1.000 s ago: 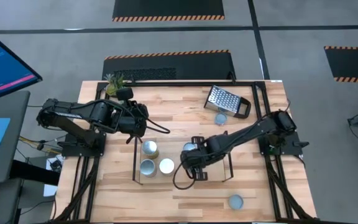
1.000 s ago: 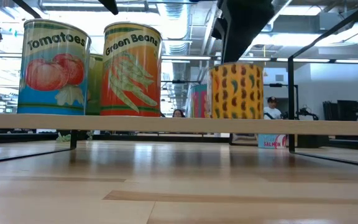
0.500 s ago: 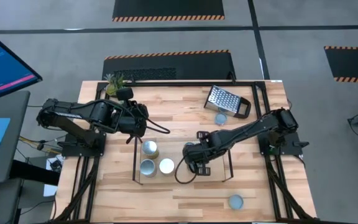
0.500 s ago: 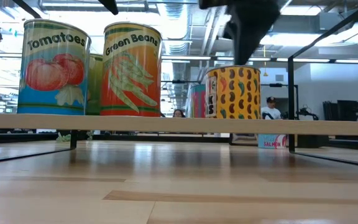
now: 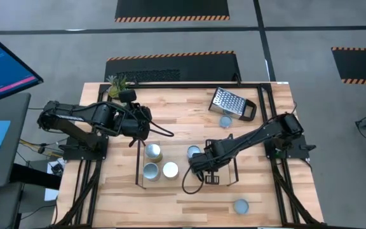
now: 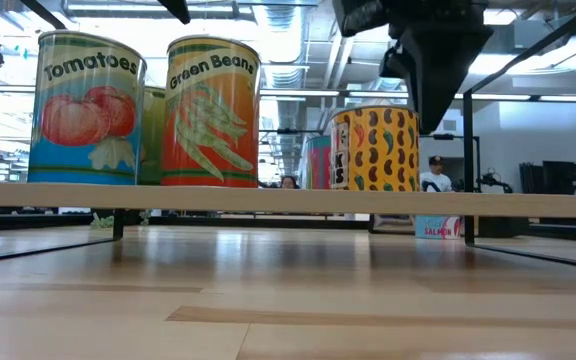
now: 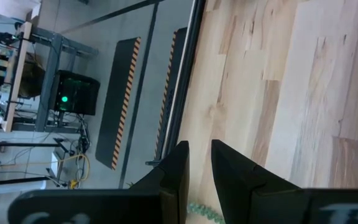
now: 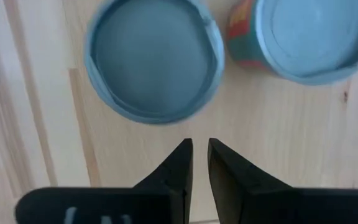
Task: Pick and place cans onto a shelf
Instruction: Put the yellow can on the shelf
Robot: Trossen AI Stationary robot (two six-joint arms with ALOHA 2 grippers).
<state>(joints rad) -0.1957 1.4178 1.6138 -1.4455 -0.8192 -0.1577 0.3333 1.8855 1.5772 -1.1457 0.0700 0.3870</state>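
Five cans stand upright on the shelf's wooden base [image 6: 288,198]. In the high view four are at the left [image 5: 153,152], the near left [image 5: 150,170], beside that [image 5: 170,169] and at the middle [image 5: 194,152]. The fifth, hidden under my right arm, is the yellow pepper-print can [image 6: 376,148]. My right gripper [image 5: 200,168] is shut just to the right of it, touching nothing; its wrist view shows two can tops [image 8: 154,62] [image 8: 303,37] ahead of the fingers. My left gripper [image 5: 143,124] is shut and empty, left of the shelf's far end. Two more cans stand on the table [image 5: 226,120] [image 5: 241,205].
A perforated metal grater [image 5: 230,103] lies at the far right beside one loose can. A small green plant [image 5: 115,83] stands at the far left corner. Thin black wire rails [image 5: 236,166] bound the shelf. Bare wood lies along the table's near edge.
My right gripper has drawn away from over the yellow pepper-print can to the right. The top of the can behind it now shows uncovered. The pepper-print can has turned slightly about itself and stands upright on the shelf.
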